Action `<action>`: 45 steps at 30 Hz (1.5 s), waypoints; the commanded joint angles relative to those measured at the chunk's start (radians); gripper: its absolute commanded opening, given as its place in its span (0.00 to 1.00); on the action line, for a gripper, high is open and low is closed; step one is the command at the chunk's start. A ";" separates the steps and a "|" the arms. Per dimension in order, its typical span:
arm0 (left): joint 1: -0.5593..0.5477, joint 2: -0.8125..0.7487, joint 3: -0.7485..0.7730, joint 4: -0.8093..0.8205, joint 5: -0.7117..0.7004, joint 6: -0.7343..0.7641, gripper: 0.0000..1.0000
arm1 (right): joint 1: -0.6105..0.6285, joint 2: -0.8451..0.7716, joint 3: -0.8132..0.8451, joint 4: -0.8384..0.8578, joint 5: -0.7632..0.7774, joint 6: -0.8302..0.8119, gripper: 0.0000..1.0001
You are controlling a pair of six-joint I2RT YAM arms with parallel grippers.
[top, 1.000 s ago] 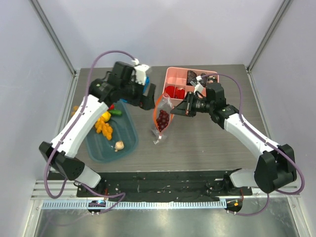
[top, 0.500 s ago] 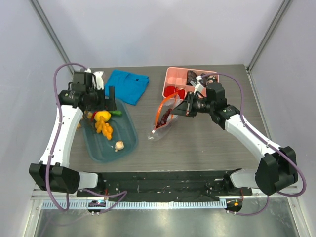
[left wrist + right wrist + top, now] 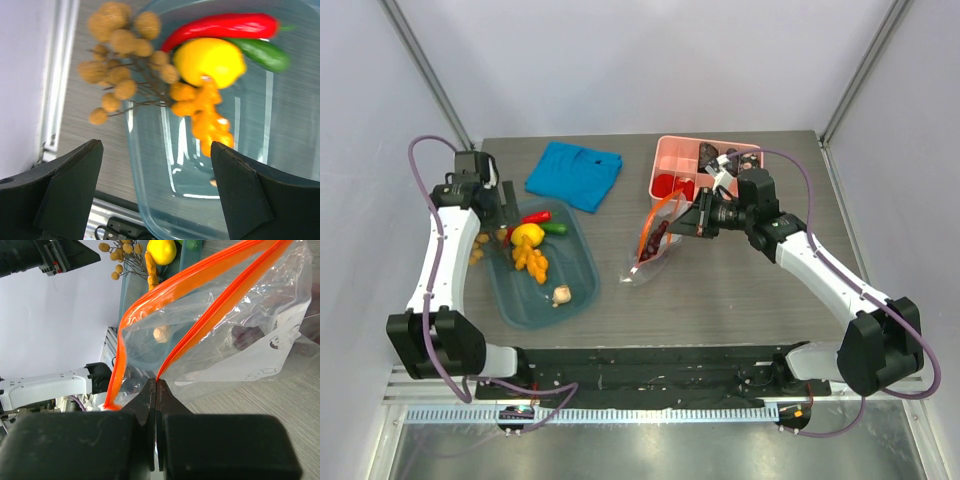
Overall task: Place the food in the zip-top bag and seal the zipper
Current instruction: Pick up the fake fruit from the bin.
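Right gripper (image 3: 156,390) pinches the open mouth of the zip-top bag (image 3: 653,245), just right of the teal tub (image 3: 578,285)
Its fingers are pressed together on the red-orange zipper (image 3: 200,290), holding the mouth lifted and gaping; the bag's long axis slopes from that raised far end to its bottom on the table (image 3: 740,290), dark purple grape bunch (image 3: 650,240) inside. The left gripper (image 3: 156,150) hovers over the tub's far left corner, fingers spread wide, holding nothing. In the tub lie red chili (image 3: 535,216), green vegetable (image 3: 555,228), yellow pepper (image 3: 527,235), orange pieces (image 3: 532,262), garlic bulb (image 3: 561,294); a brown berry sprig (image 3: 117,60) drapes over its left rim
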 commanded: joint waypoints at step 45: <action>0.199 -0.033 0.194 0.214 0.450 -0.065 0.00 | 0.005 -0.012 0.031 0.004 0.001 -0.049 0.01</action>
